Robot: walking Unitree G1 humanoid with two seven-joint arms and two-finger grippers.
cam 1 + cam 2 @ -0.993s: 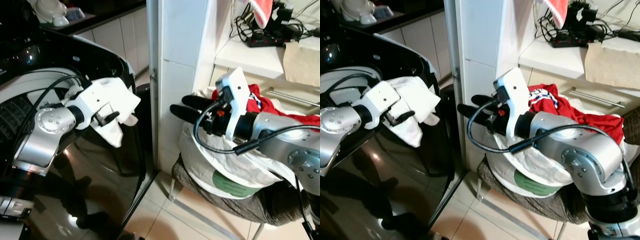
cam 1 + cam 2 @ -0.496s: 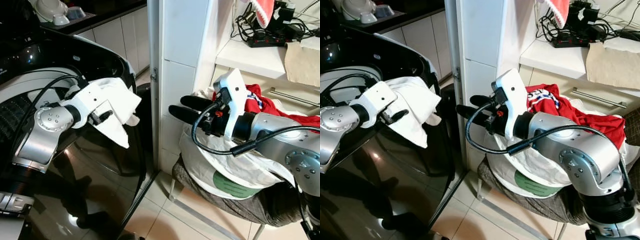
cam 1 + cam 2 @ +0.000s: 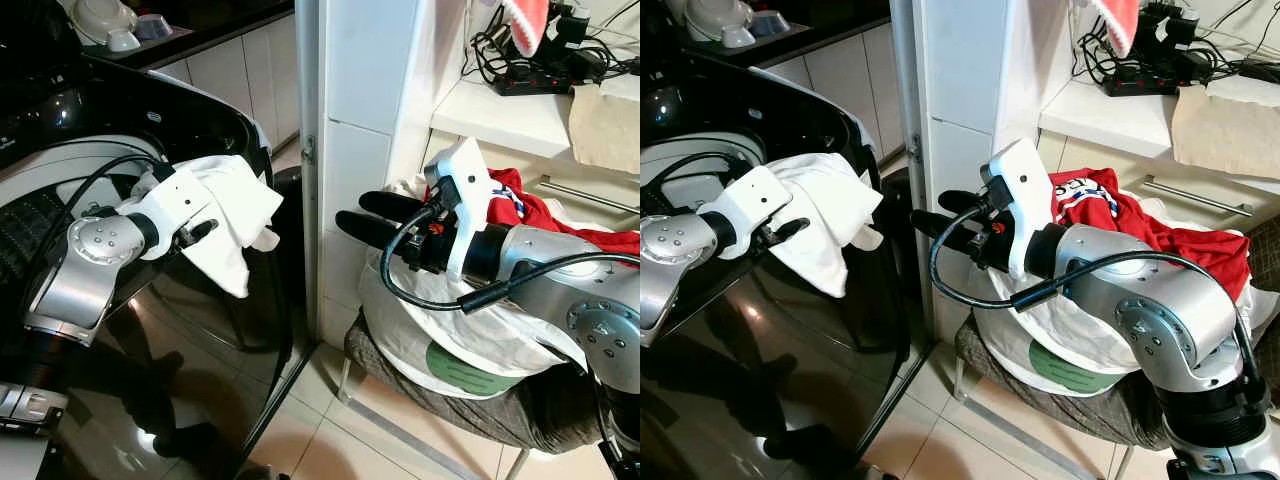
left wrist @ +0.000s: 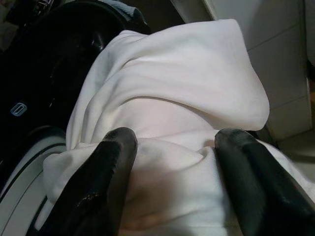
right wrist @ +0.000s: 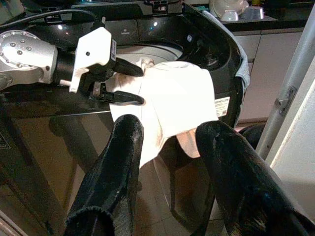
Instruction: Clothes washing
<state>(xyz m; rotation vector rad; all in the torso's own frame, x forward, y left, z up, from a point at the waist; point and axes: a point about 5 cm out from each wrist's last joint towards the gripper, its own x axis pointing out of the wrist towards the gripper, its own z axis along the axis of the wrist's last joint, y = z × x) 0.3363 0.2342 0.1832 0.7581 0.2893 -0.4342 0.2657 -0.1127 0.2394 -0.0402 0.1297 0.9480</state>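
A white garment (image 3: pixel 238 210) hangs over the front rim of the black top-loading washing machine (image 3: pixel 205 105). My left gripper (image 4: pixel 170 147) is open at it, with the two black fingers (image 4: pixel 110 167) wide apart. The pale drum opening (image 3: pixel 55 170) lies just behind that arm. My right gripper (image 3: pixel 353 210) is open with nothing in it. It hovers beside the white pillar (image 3: pixel 355 120), in front of a red garment (image 3: pixel 520 205) that lies on top of a white laundry bag (image 3: pixel 470 335).
The laundry bag rests on a chair with a dark cushion (image 3: pixel 540 410) and metal legs. A white shelf (image 3: pixel 510 110) behind holds a power strip, cables and a beige cloth. White cabinets stand behind the washer. Tiled floor (image 3: pixel 330 430) lies between washer and chair.
My left wrist has turned, so more of the white garment shows, but it hangs about as low over the washer's rim as before. The right arm has barely moved.
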